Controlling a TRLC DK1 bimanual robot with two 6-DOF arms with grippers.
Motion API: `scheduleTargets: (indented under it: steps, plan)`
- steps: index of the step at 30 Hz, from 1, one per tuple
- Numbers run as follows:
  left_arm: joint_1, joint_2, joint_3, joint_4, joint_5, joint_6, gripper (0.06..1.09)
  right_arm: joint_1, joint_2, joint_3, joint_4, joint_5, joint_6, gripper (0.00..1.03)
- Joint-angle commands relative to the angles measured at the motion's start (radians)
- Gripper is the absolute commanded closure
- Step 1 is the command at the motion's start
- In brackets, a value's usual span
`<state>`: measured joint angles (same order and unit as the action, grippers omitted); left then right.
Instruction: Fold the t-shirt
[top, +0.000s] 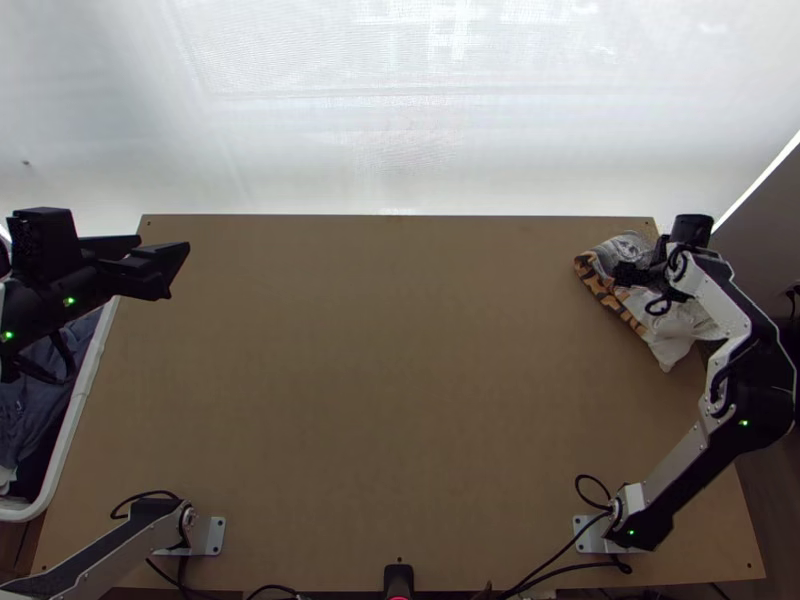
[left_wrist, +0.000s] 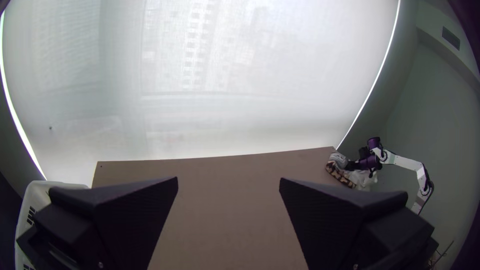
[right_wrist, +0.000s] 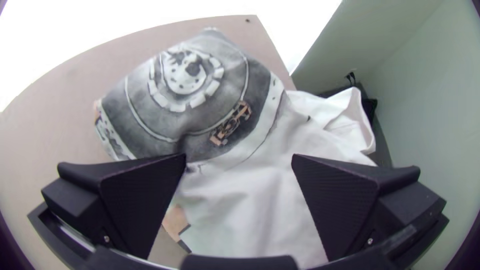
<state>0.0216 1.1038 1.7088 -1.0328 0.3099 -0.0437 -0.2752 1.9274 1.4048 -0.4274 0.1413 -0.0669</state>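
Right wrist view. We see the right gripper (top: 628, 274) with its fingers wide apart, over a white t-shirt (right_wrist: 240, 205); contact, we cannot tell. The shirt lies bunched near a corner of the table (right_wrist: 50, 95). On it we note a grey print (right_wrist: 185, 80) with a ringed, spotted figure and a small orange-and-black car. White cloth juts out past the table's edge, beside a pale green wall (right_wrist: 430, 65). We also log a black plug (right_wrist: 351, 77) at the wall.
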Motion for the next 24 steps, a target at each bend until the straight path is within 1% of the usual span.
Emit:
scheduleTargets:
  steps: [1,7,9,11,13,15,17,19,22,24]
  plan:
    - [0.0,-0.047,-0.035,-0.007,0.001,-0.002,0.1,0.013,-0.108,-0.006,0.018,-0.051,0.009,0.04]
    - [0.0,-0.096,-0.071,0.005,0.0,-0.016,0.1,0.062,-0.268,-0.073,0.019,-0.085,0.024,0.04]
    - [0.0,-0.127,-0.092,0.037,-0.025,-0.018,0.1,0.091,-0.354,-0.095,0.027,-0.085,0.024,0.04]
    - [0.0,-0.183,-0.143,0.111,-0.075,-0.018,0.1,0.123,-0.444,-0.119,0.036,-0.083,0.027,0.04]
    - [0.0,-0.268,-0.229,0.22,-0.126,-0.008,0.1,0.157,-0.542,-0.164,0.058,-0.083,0.027,0.04]
    - [-0.002,-0.351,-0.321,0.304,-0.184,0.033,0.1,0.188,-0.634,-0.224,0.107,-0.083,0.021,0.04]
    - [-0.002,-0.423,-0.411,0.344,-0.193,0.065,0.1,0.228,-0.723,-0.285,0.108,-0.089,0.018,0.04]
    - [0.0,-0.495,-0.514,0.387,-0.209,0.079,0.1,0.254,-0.82,-0.363,0.107,-0.089,-0.007,0.04]
    - [0.0,-0.637,-0.693,0.524,-0.275,0.093,0.1,0.38,-0.969,-0.475,0.073,-0.052,-0.102,0.04]
    - [0.0,-0.759,-0.824,0.645,-0.319,0.104,0.1,0.462,-1.088,-0.566,0.07,-0.009,-0.113,0.04]
